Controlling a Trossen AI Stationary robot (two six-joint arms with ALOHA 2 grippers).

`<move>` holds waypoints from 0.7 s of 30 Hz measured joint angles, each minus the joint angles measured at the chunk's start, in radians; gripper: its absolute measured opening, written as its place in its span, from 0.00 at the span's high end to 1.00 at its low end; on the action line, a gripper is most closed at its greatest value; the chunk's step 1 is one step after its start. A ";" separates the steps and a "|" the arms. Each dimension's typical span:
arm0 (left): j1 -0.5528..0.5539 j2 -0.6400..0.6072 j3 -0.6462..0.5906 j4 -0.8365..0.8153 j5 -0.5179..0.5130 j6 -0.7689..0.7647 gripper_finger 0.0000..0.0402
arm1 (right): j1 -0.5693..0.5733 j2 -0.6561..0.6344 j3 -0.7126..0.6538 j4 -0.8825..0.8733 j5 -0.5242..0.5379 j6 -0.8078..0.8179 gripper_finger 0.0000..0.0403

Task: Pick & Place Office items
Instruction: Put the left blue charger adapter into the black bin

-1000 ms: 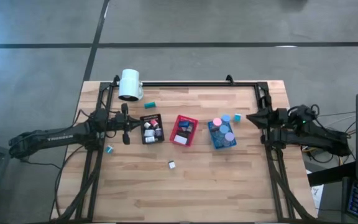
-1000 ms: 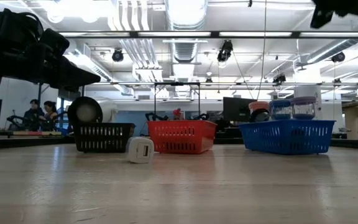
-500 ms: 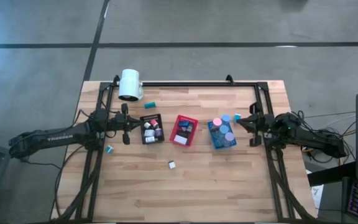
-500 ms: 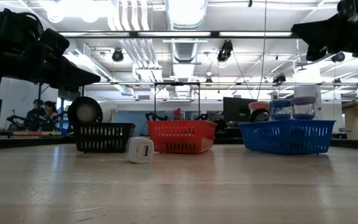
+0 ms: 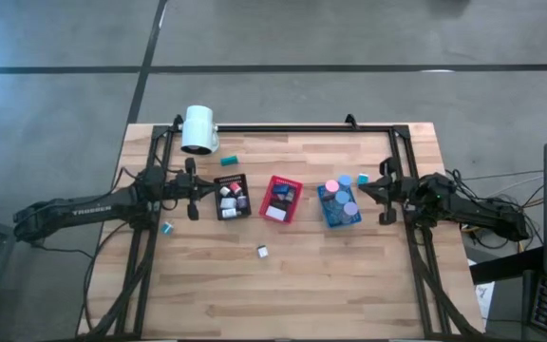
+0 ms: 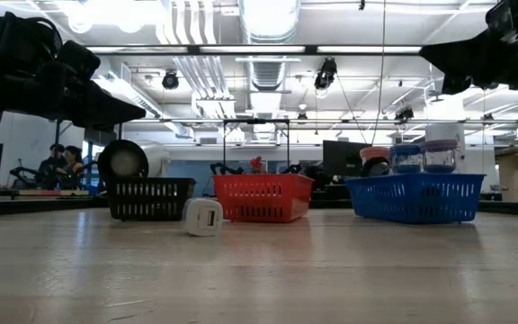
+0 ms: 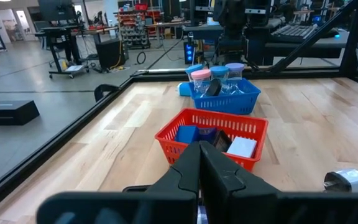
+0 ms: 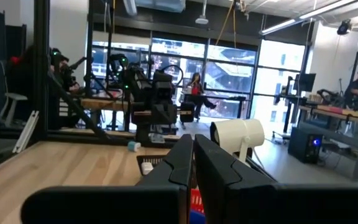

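Hovering beside the blue tray, the right hand is closed and empty.

arms: matte black, jointed | marking: white TROSSEN lettering (left arm)

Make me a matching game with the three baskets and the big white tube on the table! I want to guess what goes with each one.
Things:
1. black basket
2. red basket
3. blue basket
4. big white tube

Clues:
A. holds pink and blue round caps
B. lies at the table's far edge
C. sits in the middle of the row
D. is nearest the left gripper

Pairs: 1-D, 2-C, 3-A, 4-B
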 joint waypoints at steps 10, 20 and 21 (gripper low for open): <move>0.000 0.000 0.000 0.000 0.001 -0.090 0.98 | 0.000 0.037 -0.003 -0.001 -0.003 0.031 0.97; -0.001 0.001 0.061 -0.035 0.001 -0.214 0.98 | 0.000 0.053 -0.003 0.007 -0.001 0.025 0.97; -0.004 -0.001 0.089 -0.070 0.001 -0.225 0.99 | 0.000 0.053 -0.003 0.007 -0.001 0.027 0.97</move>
